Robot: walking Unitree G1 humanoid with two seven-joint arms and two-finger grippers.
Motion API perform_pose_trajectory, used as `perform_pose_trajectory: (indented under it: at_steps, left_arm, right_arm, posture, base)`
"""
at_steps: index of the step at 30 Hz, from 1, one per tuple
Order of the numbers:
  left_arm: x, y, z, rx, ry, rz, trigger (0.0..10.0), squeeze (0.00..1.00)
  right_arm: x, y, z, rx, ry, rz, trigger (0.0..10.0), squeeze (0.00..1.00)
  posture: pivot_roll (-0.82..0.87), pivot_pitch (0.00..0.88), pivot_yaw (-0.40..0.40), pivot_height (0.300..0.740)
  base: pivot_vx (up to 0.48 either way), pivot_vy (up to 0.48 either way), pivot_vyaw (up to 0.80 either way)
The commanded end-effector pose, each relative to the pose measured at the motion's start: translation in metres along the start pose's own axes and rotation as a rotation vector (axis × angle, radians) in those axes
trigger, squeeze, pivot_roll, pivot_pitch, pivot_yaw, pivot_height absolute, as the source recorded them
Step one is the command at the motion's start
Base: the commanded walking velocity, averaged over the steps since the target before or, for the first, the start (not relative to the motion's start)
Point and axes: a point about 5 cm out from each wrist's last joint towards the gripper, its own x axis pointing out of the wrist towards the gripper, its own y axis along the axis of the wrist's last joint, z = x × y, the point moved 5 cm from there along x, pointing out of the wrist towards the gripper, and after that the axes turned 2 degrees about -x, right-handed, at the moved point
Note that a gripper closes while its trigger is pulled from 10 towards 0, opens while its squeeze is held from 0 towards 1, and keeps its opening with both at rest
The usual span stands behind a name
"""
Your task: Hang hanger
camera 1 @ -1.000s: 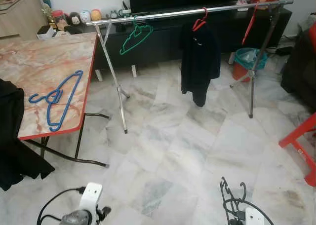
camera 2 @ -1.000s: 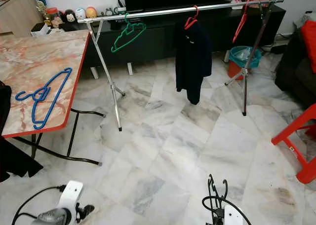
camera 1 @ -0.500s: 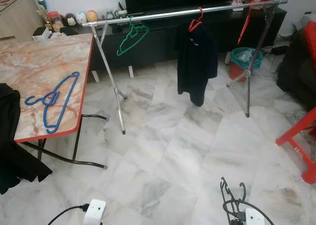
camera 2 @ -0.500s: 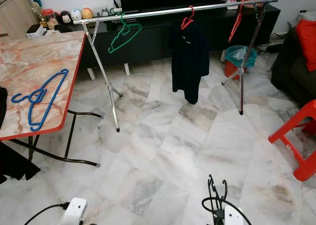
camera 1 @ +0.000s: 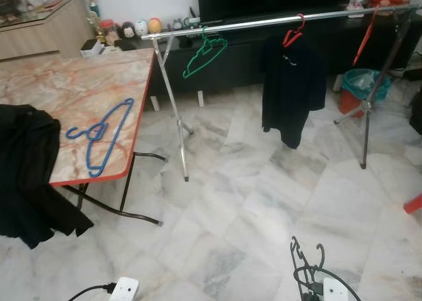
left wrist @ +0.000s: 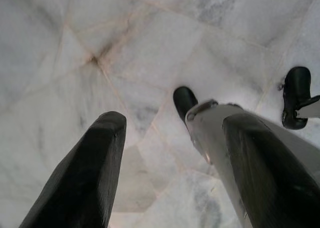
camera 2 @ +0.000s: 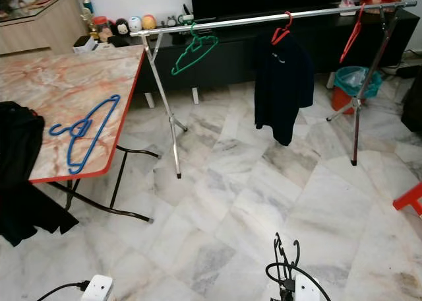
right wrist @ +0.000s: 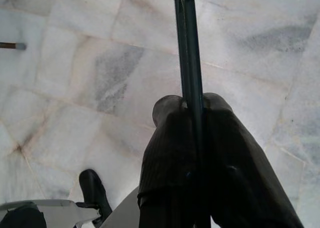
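My right gripper (right wrist: 192, 105) is shut on the thin bar of a black hanger (right wrist: 188, 43), held low over the floor. The hanger's hooked top (camera 1: 306, 258) pokes up at the bottom of the left eye view. The silver clothes rail (camera 1: 264, 22) stands far ahead. On the rail hang a green hanger (camera 1: 201, 53), a red hanger carrying a black garment (camera 1: 293, 93) and another red hanger (camera 1: 364, 37). My left gripper (left wrist: 175, 123) is open over the marble floor, with nothing between its fingers.
A marble-topped table (camera 1: 53, 90) stands at the left with a blue hanger (camera 1: 102, 133) on it and black clothing (camera 1: 26, 175) draped over its near end. Behind the rail are a black TV stand (camera 1: 237, 57) and a teal bin (camera 1: 359, 83). A red stool (camera 1: 414, 202) edges in at the right.
The camera has swung left, so table and rail sit further right in view. My left wrist has sunk lower in the picture. The right gripper still holds the hanger.
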Motion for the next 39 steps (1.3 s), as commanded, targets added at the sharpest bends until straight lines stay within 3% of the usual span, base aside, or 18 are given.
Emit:
perform_pose_trajectory:
  at_steps: [1,22,28,39]
  left_arm:
    - [-0.002,-0.005,-0.006,0.023,0.012,-0.022,10.0,0.0]
    - [-0.001,-0.004,-0.004,-0.016,0.015,-0.01,10.0,0.0]
    - [-0.002,-0.007,-0.006,-0.032,0.027,-0.015,10.0,0.0]
    - [-0.001,-0.006,-0.005,-0.035,0.022,-0.015,10.0,0.0]
  right_arm:
    - [0.0,-0.005,-0.006,0.026,0.003,-0.013,10.0,0.0]
    - [0.002,0.0,-0.007,0.016,0.006,-0.009,10.0,0.0]
    - [0.005,0.008,-0.014,0.035,0.02,0.02,10.0,0.0]
    - [0.005,0.009,-0.01,0.071,-0.007,0.023,10.0,0.0]
  posture:
    - [-0.09,0.0,0.093,0.74]
    - [-0.09,0.0,0.081,0.74]
    - [-0.08,0.0,0.083,0.74]
    - [-0.09,0.0,0.087,0.74]
  base:
    - [0.304,0.0,0.0]
    - [0.307,0.0,0.0]
    - [0.308,0.0,0.8]
    - [0.311,0.0,0.0]
